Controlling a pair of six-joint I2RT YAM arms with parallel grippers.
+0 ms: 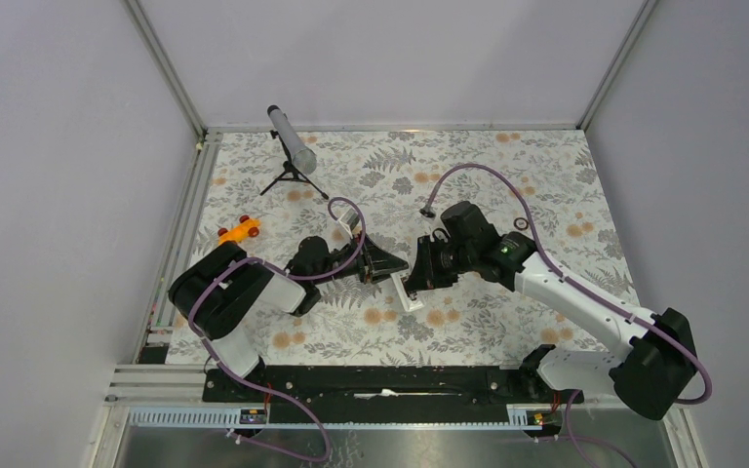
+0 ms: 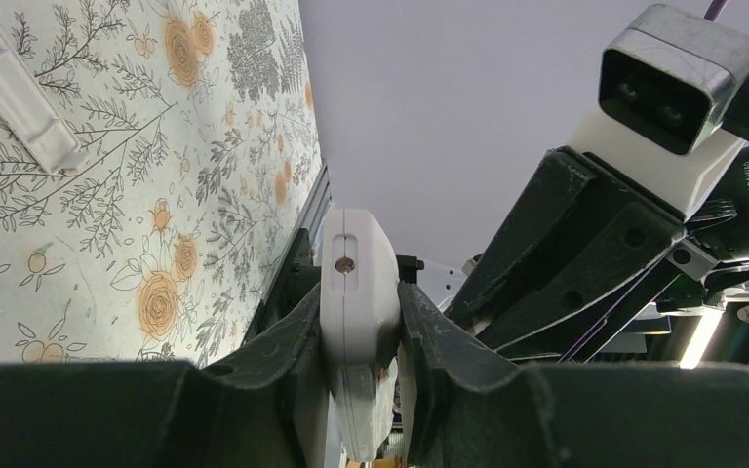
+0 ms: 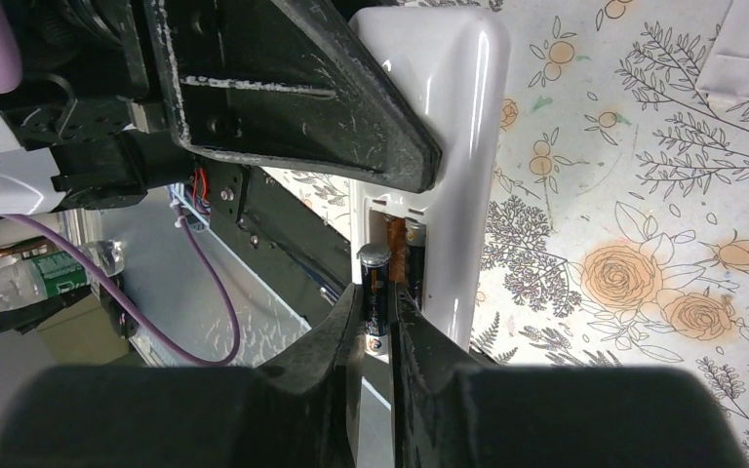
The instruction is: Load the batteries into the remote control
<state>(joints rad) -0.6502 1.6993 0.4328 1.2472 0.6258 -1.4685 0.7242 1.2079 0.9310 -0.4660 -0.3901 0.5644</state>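
Left claw (image 2: 361,314) is clenched on the remote control (image 2: 355,258), its two dark fingers pressing the white body from either side so that the remote stands on edge above the table (image 1: 546,175), rounded end up, with a small hole and a short slot showing on the narrow face. Right claw (image 3: 378,297) is closed around a battery (image 3: 374,265), a slim dark cylinder pinched between the fingertips with its metal cap pointing away from the wrist. In the right wrist view this battery is right at the open compartment in the remote's back. Whether it touches the rim cannot be told. A second battery (image 3: 415,255) already lies inside that compartment, beside a coppery contact. From above, the two claws meet tip to tip near the middle of the table, the left one coming in from the left and the right one from the right. A flat white cover strip (image 2: 19,97) lies on the flowered surface just beside them, apart from both claws. Farther off on the left is an orange toy car (image 1: 239,230), a grey tube on a black tripod (image 1: 293,146) stands near the back edge, and a thin black ring (image 1: 522,224) lies behind the right arm.
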